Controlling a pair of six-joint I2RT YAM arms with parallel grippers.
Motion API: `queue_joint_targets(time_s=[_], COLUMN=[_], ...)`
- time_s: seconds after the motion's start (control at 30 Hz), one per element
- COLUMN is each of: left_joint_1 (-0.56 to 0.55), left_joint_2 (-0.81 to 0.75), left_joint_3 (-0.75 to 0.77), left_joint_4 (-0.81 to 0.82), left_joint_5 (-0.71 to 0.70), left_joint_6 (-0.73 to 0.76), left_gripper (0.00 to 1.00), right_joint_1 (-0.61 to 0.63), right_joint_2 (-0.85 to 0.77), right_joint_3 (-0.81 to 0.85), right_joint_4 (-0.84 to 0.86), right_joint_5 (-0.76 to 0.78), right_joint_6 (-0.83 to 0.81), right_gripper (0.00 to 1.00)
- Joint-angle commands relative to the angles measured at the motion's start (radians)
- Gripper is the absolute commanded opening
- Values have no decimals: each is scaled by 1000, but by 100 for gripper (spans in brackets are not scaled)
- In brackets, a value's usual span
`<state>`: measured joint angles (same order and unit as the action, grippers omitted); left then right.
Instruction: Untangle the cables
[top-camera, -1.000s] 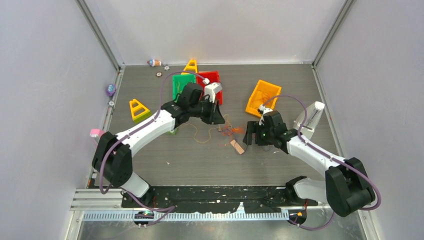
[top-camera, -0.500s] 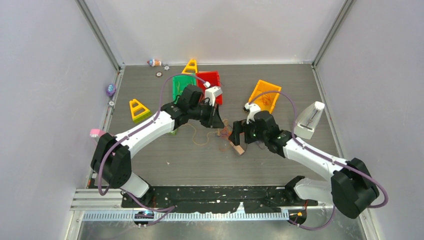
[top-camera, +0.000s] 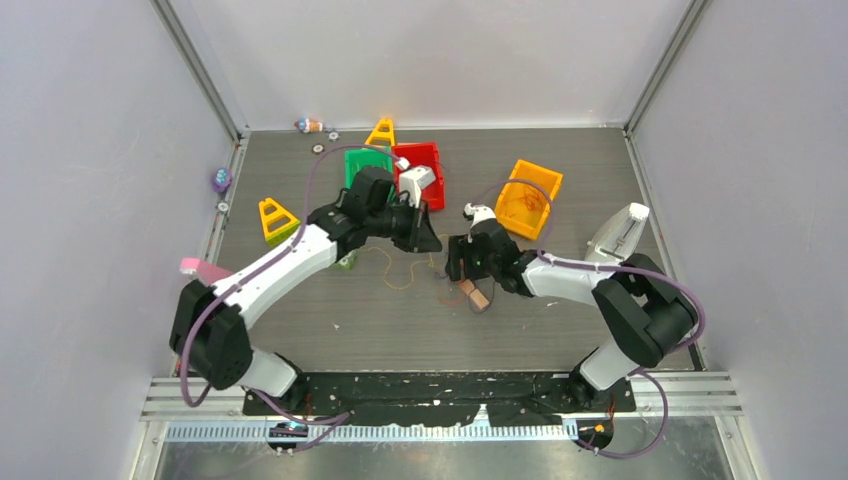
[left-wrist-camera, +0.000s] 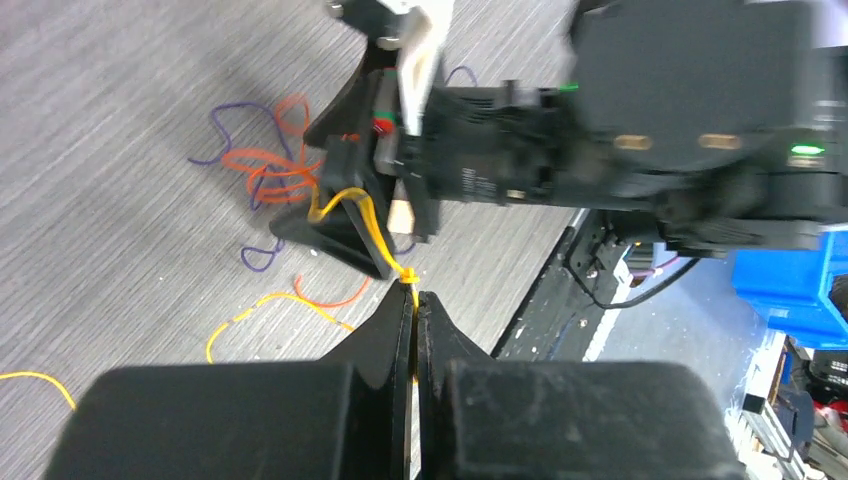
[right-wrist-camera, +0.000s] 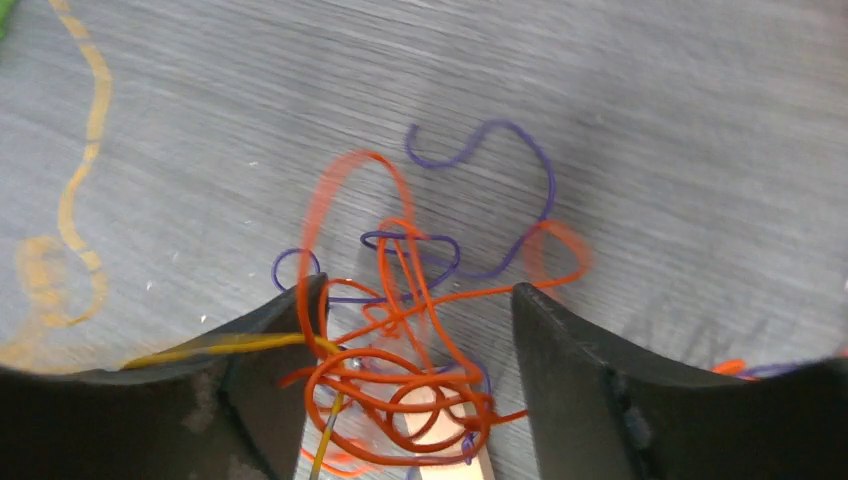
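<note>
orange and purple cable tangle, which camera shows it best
Right wrist: the orange and purple cable tangle fills the frame between the fingers of the open right gripper. Left wrist shows part of it beyond that gripper; top external a tiny speck.

Cables (right-wrist-camera: 404, 300) orange, purple, yellow; table (right-wrist-camera: 660, 110) grey

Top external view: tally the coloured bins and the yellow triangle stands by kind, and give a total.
Bins: 3 (green bin, red bin, orange bin)
Yellow triangle stands: 2 (near-left stand, far stand)
Total: 5
</note>
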<state>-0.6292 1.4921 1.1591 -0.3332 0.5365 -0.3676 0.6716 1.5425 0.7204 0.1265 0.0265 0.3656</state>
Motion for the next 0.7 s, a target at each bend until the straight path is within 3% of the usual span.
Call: queue_joint_targets(time_s=[0.0, 0.17, 0.33, 0.4, 0.53, 0.67], left_joint_1=[64, 211, 286, 312, 404, 430], left_joint_2=[-178, -320, -349, -360, -448, -472], left_joint_3=[6, -93, -155, -189, -304, -334], left_joint_4=[52, 81, 10, -11, 40, 80], left_joint_5=[-28, -108, -167, -226, -308, -261], left_joint_6=[-52, -104, -97, -116, -185, -160], left_gripper=[0, 0, 0, 0, 0, 0], right_joint_1=[-6, -68, -154, -173, -203, -220], right_joint_2=[-10, -141, -263, -298, -343, -359], right_joint_3=[-24, -144, -229, -229, -215, -210], right_joint_4=[-19, -29, -43, -70, -134, -147], right_joint_5=[157, 201, 194, 199, 218, 163], right_joint_6=[108, 164, 179, 166, 150, 113], right_gripper=[62, 49, 16, 16, 26, 31])
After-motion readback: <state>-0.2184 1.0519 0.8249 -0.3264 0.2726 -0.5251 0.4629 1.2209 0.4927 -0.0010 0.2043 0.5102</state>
